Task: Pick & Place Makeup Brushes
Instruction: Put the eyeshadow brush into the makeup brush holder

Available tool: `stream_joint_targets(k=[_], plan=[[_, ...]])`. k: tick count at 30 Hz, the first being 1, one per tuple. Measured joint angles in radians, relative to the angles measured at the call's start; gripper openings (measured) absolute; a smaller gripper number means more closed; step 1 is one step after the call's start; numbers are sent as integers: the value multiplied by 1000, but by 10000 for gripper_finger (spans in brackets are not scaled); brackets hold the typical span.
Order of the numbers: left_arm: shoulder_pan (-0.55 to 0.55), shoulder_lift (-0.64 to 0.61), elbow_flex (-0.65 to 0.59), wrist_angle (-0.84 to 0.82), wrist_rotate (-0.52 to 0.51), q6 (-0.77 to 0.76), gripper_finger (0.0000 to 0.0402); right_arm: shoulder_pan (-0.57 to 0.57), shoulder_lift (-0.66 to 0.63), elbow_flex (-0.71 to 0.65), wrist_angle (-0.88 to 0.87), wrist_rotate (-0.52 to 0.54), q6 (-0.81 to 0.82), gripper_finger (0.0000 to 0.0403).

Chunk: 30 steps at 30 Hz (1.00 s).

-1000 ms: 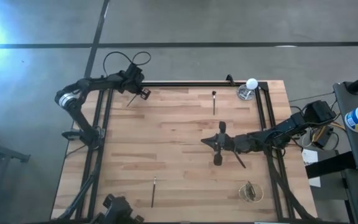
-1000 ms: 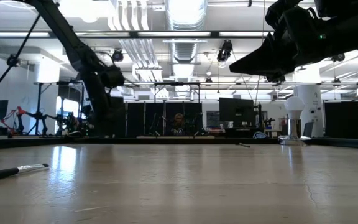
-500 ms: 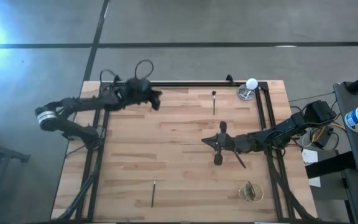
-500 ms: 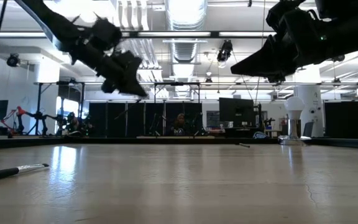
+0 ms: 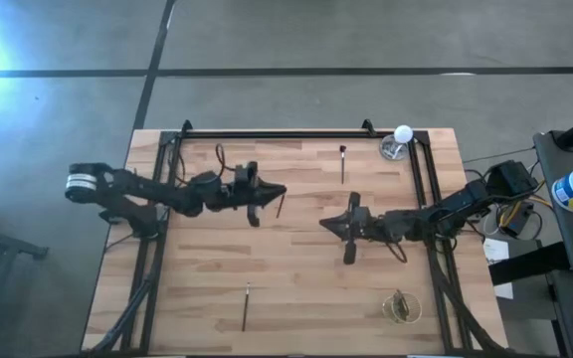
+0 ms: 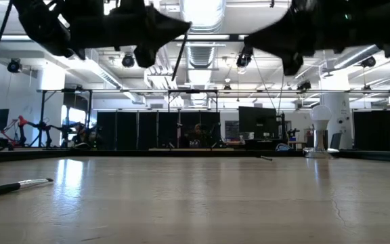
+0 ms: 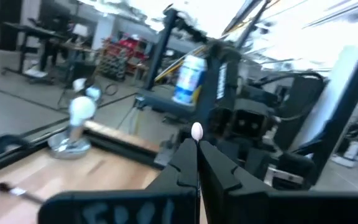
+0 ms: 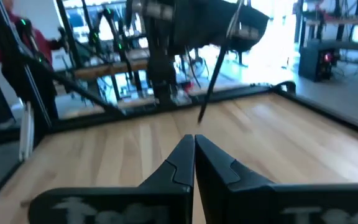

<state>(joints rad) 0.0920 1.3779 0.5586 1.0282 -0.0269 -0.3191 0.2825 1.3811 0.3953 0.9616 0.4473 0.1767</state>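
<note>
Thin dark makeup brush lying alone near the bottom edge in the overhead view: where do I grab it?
Grip the thin dark makeup brush mid-handle, coming straight down. It lies flat on the wooden table, bare wood either side, so close fingers across its narrow width.

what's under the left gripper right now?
Bare wood of the table. The left gripper hangs above it, shut on a makeup brush that dangles clear of the surface. Directly beneath is partly hidden from above.

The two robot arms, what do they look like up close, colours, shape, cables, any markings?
Both arms are dark, slim and jointed. The left arm has a silvery band at its outer joint and thin cables looping along it. The right arm ends near orange wiring. Each gripper's black fingers taper to a wedge.
</note>
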Motion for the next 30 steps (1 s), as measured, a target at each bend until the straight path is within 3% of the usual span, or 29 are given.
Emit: stream_joint_targets(k=[9,21,30], plan=[[-68,123,102,62,13,4,0,-2,0,149,-47,-3,-17,17],[-107,182,205,64,55,57,0,-42,0,213,-135,23,77,132],[-108,181,206,60,56,59,0,-80,0,223,-134,-59,87,126]])
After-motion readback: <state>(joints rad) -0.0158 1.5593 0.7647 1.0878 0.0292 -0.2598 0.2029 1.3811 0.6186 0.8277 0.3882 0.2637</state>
